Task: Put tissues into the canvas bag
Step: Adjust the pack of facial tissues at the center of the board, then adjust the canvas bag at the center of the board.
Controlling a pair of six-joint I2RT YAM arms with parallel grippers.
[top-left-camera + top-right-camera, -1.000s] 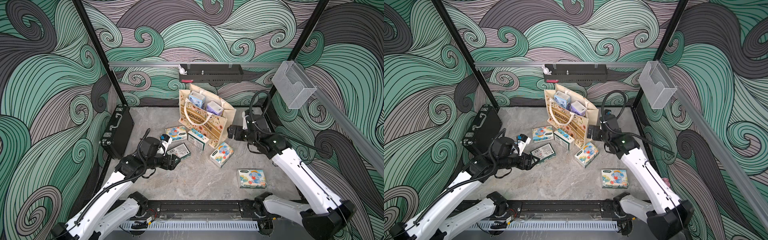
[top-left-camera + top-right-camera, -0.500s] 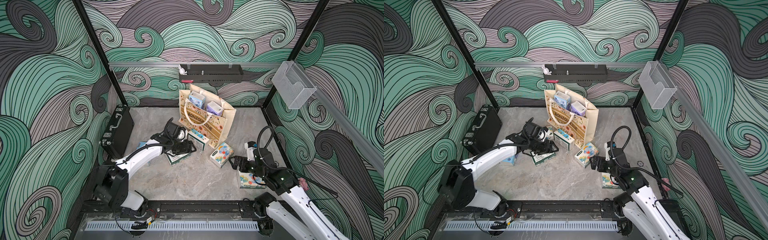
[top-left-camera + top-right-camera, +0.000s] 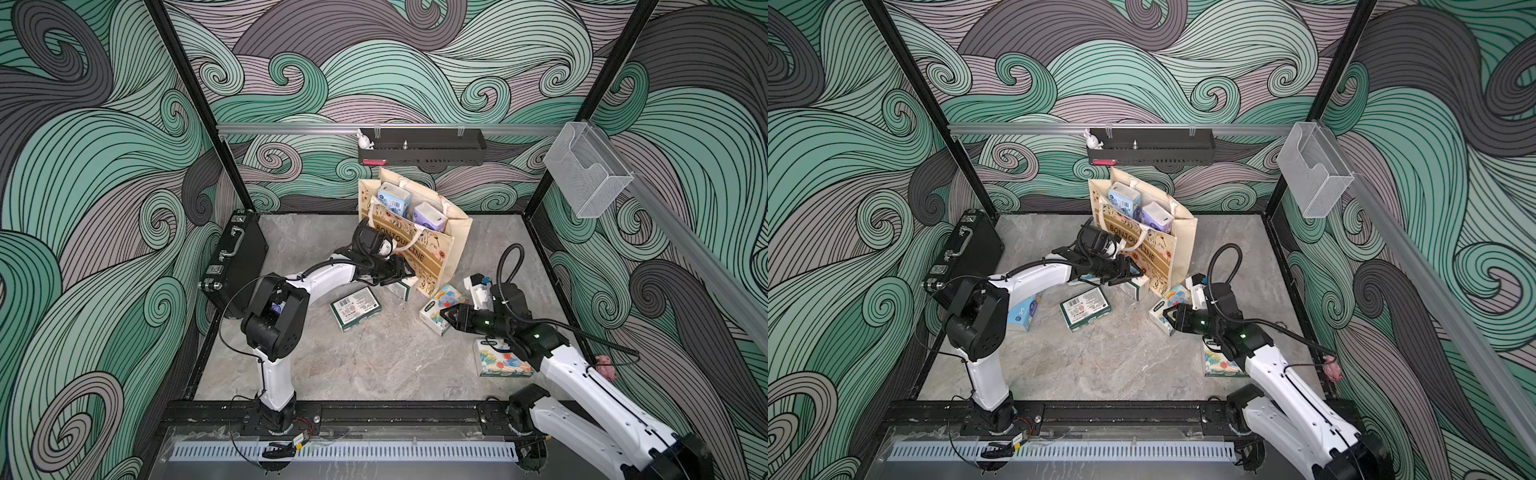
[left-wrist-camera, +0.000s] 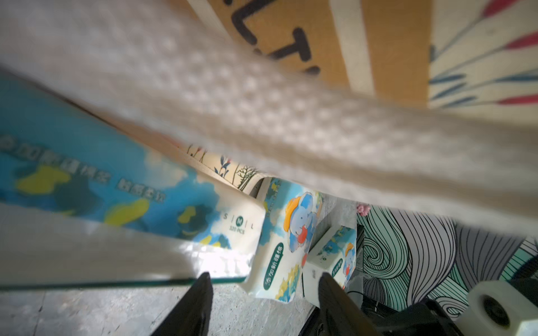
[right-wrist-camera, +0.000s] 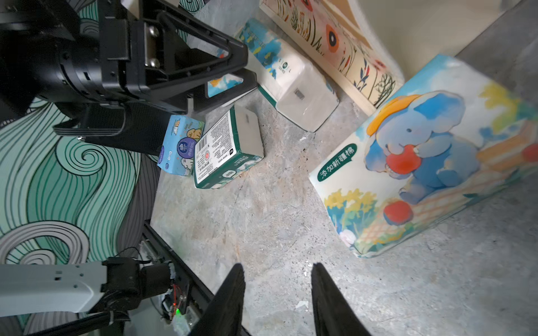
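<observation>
We have a blue pack (image 3: pixel 392 200) and a purple pack (image 3: pixel 428 216) in the bag (image 3: pixel 453 245), six more lie on the table (image 3: pixel 374 361) near it, and our left gripper (image 3: pixel 406 272) at the bag's foot and right gripper (image 3: pixel 445 314) near the elephant pack (image 3: pixel 444 294) both stand spread, empty.

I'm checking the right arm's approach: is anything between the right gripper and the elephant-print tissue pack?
Nothing visible. In the right wrist view, only bare stone floor separates the open right gripper from the elephant-print tissue pack; the dark green pack lies off to the side.
</observation>
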